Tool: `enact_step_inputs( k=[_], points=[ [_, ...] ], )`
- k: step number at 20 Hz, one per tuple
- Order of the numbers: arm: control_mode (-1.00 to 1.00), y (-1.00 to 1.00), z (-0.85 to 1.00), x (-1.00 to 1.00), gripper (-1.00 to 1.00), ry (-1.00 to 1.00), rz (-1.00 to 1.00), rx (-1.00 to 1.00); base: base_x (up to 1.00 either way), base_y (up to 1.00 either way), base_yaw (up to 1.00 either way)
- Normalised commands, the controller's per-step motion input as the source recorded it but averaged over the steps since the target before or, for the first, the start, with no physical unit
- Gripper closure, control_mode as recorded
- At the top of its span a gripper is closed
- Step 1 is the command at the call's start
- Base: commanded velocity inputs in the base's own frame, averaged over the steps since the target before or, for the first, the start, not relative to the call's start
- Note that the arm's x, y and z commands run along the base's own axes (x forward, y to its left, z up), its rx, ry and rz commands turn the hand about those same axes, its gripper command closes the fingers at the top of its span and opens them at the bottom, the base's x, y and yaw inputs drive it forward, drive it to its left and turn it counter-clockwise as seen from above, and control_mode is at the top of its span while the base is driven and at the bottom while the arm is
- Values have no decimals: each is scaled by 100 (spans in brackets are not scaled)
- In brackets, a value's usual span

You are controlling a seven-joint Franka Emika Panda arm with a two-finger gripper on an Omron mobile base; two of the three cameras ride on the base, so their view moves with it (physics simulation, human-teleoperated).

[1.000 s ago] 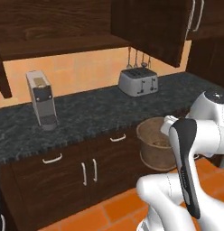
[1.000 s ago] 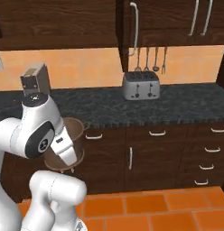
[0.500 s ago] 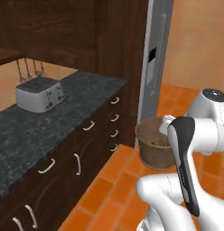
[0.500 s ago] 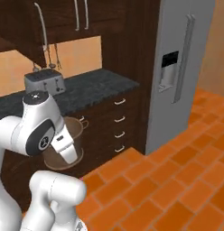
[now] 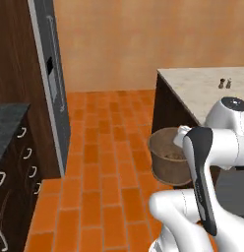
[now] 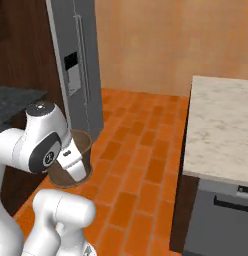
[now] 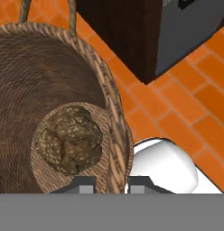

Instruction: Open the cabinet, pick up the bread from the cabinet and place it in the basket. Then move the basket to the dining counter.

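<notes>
A: Which large fixtures frame the scene?
B: An orange tiled floor [image 5: 109, 162], a tall grey refrigerator [image 6: 78, 70] against dark wood panelling, and the dining counter [image 5: 202, 91], a beige marbled surface on a dark base at the right side of both base views.

A: Where is the basket?
B: The basket [image 5: 168, 155], round and woven, hangs above the floor in front of the arm, just beside the dining counter's dark base and below its top. In the right base view it sits partly behind the arm's wrist and gripper.

A: And the bread?
B: The bread [image 7: 68, 140], a dark seeded round loaf, lies on the basket's bottom.

A: How does the pincer stand?
B: The pincer [image 7: 111, 182] is nearly closed, its two tips pinching the basket's rim wall between them.
</notes>
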Motion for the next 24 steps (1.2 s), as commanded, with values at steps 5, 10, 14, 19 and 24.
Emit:
enact_step_inputs(
  k=[5, 10, 14, 19, 24],
  points=[
    [100, 0, 0, 0, 100, 0, 0, 0, 27, -25, -78],
    [100, 0, 0, 0, 100, 0, 0, 0, 49, 15, -65],
    [100, 0, 0, 0, 100, 0, 0, 0, 32, 35, -80],
    [100, 0, 0, 0, 100, 0, 0, 0, 3, 55, -72],
    [100, 0, 0, 0, 100, 0, 0, 0, 0, 79, -64]
  ],
)
